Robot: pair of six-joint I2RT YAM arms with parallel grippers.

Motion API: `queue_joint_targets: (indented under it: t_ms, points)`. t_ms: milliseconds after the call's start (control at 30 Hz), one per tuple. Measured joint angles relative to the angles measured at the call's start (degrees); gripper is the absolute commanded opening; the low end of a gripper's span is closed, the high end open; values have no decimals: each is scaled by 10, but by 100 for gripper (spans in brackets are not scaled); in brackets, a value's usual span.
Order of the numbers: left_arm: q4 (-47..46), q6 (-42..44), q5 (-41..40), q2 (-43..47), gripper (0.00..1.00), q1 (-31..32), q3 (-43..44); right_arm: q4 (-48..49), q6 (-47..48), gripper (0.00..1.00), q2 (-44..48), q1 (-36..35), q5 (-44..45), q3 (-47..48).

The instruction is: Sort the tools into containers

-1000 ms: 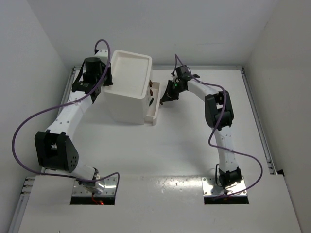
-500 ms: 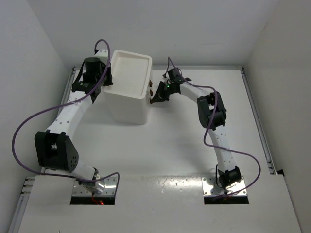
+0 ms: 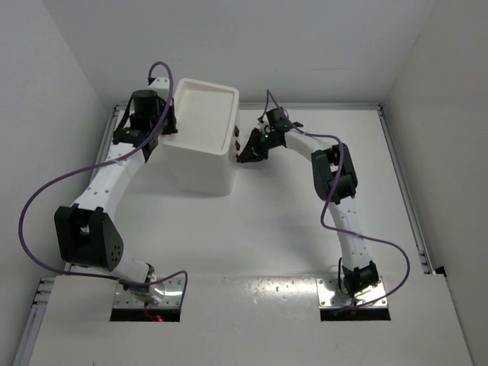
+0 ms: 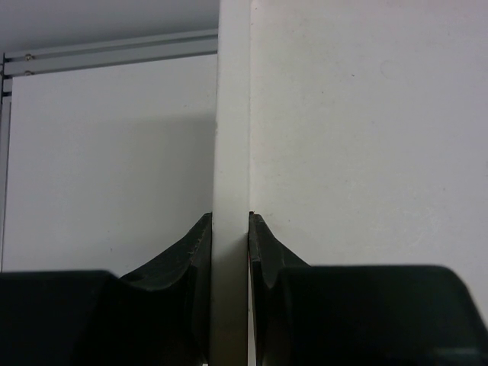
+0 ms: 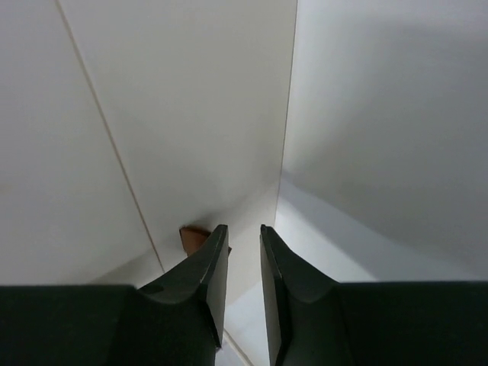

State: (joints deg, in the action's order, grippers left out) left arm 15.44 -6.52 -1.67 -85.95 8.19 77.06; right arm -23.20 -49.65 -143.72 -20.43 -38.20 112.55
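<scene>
The white, boxy plastic drawer unit (image 3: 194,164), smooth-walled with a recessed tray top, stands at the far left-centre of the matte white counter (image 3: 267,229). The left gripper (image 4: 230,221) has its dark, curved jaws clamped on the thin upright rim at the unit's left side. The right gripper (image 5: 242,229) is against the drawer front on the unit's right side. Its jaws are narrowly parted, holding nothing, just beside a small brown handle (image 5: 194,238).

You're looking at one white drawer unit (image 3: 200,164). Three brown handles (image 3: 238,132) show on its front from above. Two arms: left arm (image 3: 114,171), right arm (image 3: 335,171). Two grippers: left gripper (image 4: 230,229), right gripper (image 5: 238,236). Two purple cables (image 3: 34,200).
</scene>
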Motion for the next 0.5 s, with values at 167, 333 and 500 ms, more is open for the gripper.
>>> queue_joint_targets:
  t_ms: [167,333,500]
  points:
    - [-3,1,1,-5,0,7,3,-8,23,35,43,23,1,-42]
    - [-6,1,6,-11,0,15,8,-36,76,36,94,68,28,-49]
    - [-9,1,10,-12,0,23,8,-77,149,36,166,107,121,-49]
